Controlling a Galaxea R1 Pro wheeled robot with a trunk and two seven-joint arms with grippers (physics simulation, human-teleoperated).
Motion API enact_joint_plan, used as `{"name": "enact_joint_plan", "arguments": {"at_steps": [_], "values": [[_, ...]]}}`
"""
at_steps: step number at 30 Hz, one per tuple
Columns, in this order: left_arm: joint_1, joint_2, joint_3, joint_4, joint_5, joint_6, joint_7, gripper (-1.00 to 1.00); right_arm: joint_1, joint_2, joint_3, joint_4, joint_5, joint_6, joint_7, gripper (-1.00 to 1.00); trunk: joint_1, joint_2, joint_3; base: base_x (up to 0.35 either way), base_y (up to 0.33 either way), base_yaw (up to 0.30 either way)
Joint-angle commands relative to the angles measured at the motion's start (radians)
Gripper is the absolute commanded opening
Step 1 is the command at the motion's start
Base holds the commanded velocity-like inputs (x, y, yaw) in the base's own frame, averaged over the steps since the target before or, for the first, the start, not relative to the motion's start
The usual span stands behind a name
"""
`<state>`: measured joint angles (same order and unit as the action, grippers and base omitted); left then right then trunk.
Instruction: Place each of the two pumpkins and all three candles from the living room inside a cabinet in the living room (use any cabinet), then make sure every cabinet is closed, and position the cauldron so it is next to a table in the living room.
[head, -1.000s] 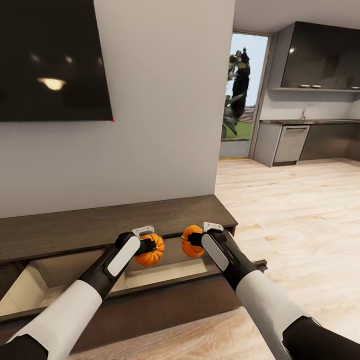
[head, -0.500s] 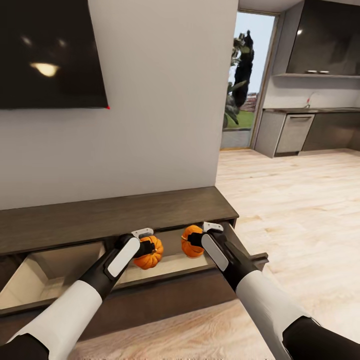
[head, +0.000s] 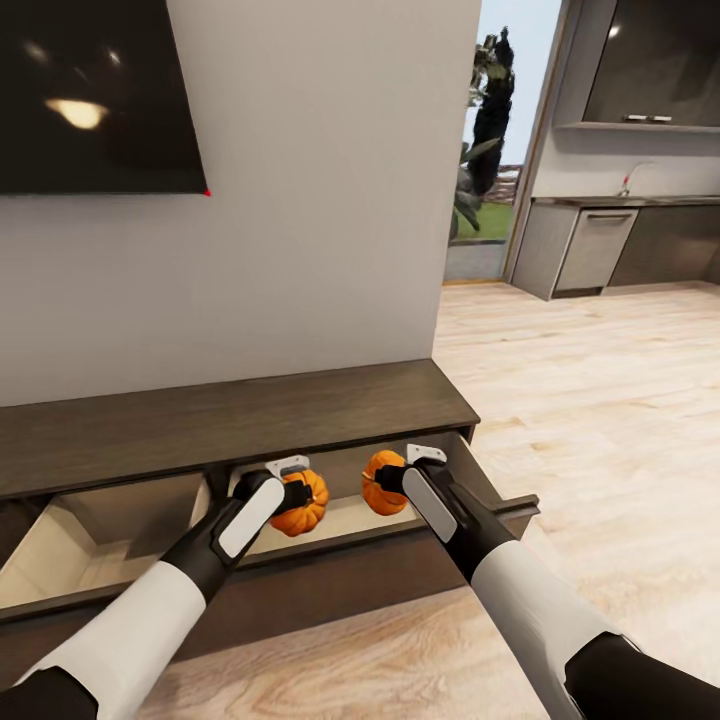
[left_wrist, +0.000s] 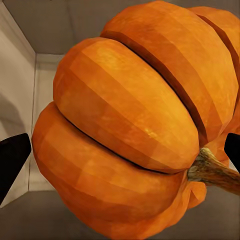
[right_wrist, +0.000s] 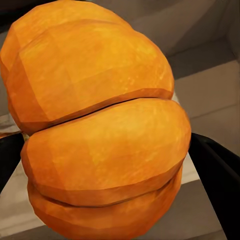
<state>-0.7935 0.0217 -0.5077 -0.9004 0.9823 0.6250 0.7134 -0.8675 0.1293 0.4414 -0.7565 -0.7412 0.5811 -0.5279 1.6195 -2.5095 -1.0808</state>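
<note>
I hold one orange ribbed pumpkin in each hand over the open drawer (head: 350, 520) of the low dark-brown cabinet (head: 230, 420). My left gripper (head: 296, 497) is shut on the left pumpkin (head: 302, 504), seen close up as a pumpkin (left_wrist: 135, 125) with its stem (left_wrist: 215, 172) and the fingertips (left_wrist: 12, 157) at its sides. My right gripper (head: 386, 482) is shut on the right pumpkin (head: 382, 484), the same pumpkin (right_wrist: 100, 125) looming large in the right wrist view above the drawer's light wooden floor. Candles, cauldron and table are out of view.
A second drawer (head: 90, 545) stands open further left in the same cabinet. A dark TV (head: 95, 95) hangs on the wall above. To the right, wooden floor (head: 600, 400) runs to a kitchen with grey cupboards (head: 650, 80) and a glass door (head: 490, 150).
The head view has shifted, so the room has slid in the picture. Both pumpkins are still over the open drawer. Both grippers keep their hold.
</note>
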Motion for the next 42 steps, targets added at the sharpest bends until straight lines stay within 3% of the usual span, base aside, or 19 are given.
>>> {"name": "enact_joint_plan", "arguments": {"at_steps": [1, 28, 33, 42], "values": [[-0.001, 0.001, -0.008, -0.002, 0.007, -0.001, 0.011, -1.00, -0.001, 0.000, 0.003, -0.001, -0.010, 0.000, -0.011, -1.00, 0.000, 0.000, -0.001, 0.000, 0.000, 0.000], [-0.001, 0.001, -0.020, -0.001, 0.007, -0.005, 0.011, -1.00, -0.001, 0.000, 0.006, 0.000, -0.010, -0.001, -0.011, -1.00, 0.000, 0.000, -0.001, 0.045, -0.006, 0.000], [-0.001, 0.001, -0.020, -0.002, 0.007, -0.005, 0.011, -1.00, -0.001, -0.001, 0.025, 0.001, -0.012, -0.002, -0.011, -1.00, 0.000, 0.000, -0.001, 0.001, 0.000, 0.000], [-0.001, 0.001, -0.026, -0.002, 0.007, -0.005, 0.011, -1.00, -0.001, -0.001, 0.031, 0.002, -0.011, -0.003, -0.011, -1.00, 0.004, -0.003, -0.036, 0.000, 0.000, 0.000]]}}
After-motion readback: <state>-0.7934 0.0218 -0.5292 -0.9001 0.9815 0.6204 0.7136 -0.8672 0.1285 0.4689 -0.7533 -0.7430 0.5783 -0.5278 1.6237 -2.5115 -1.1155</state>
